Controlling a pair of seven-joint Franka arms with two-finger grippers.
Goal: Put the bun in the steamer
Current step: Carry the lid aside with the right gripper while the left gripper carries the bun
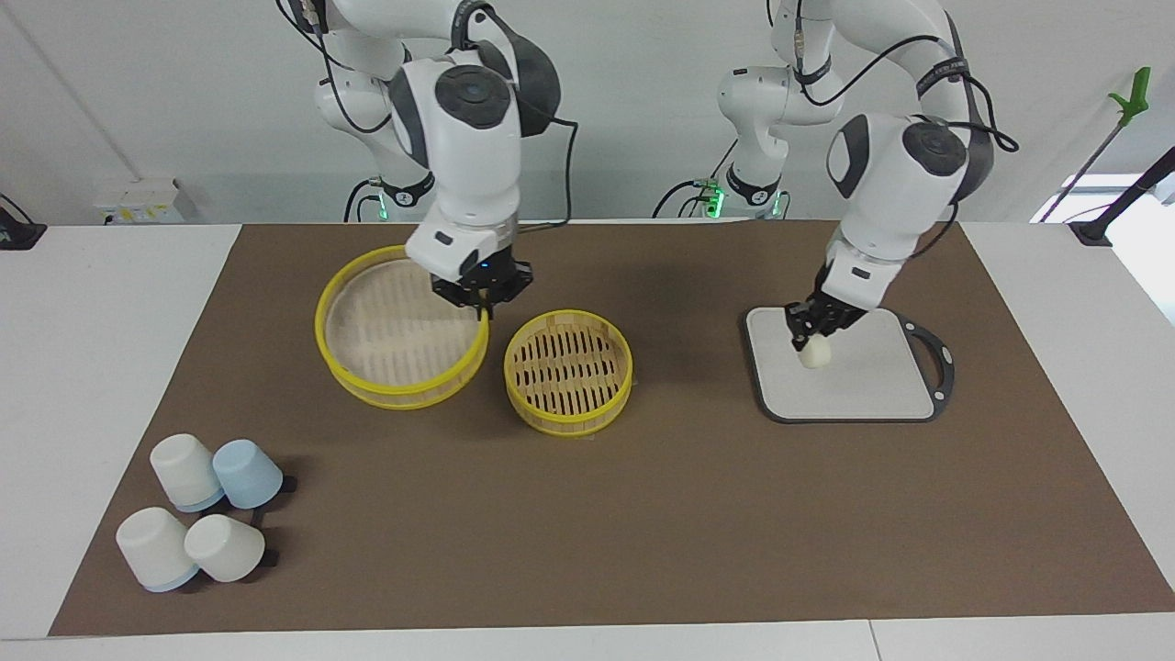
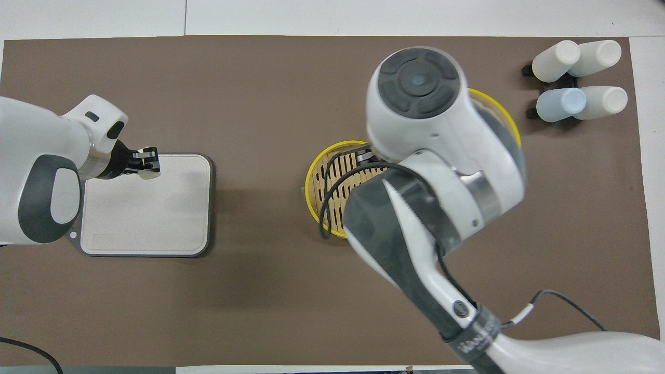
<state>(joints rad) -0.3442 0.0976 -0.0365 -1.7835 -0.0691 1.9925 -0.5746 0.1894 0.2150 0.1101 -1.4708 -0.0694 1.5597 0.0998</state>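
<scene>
The steamer (image 1: 568, 315) stands uncovered at the middle of the mat, its slatted base bare; in the overhead view (image 2: 309, 182) the right arm covers part of it. My right gripper (image 1: 482, 296) is shut on the rim of the yellow-rimmed lid (image 1: 395, 340) and holds it tilted over the mat beside the steamer, toward the right arm's end. My left gripper (image 1: 813, 329) is shut on the cream-white bun (image 1: 814, 354) and holds it well above the grey board (image 1: 872, 381). In the overhead view the left gripper (image 2: 147, 163) partly hides the bun.
Several white and pale-blue cups (image 1: 197, 514) lie in a cluster at the right arm's end, farther from the robots; they also show in the overhead view (image 2: 576, 78). The brown mat (image 1: 643, 514) covers the table. The board also shows in the overhead view (image 2: 150, 213).
</scene>
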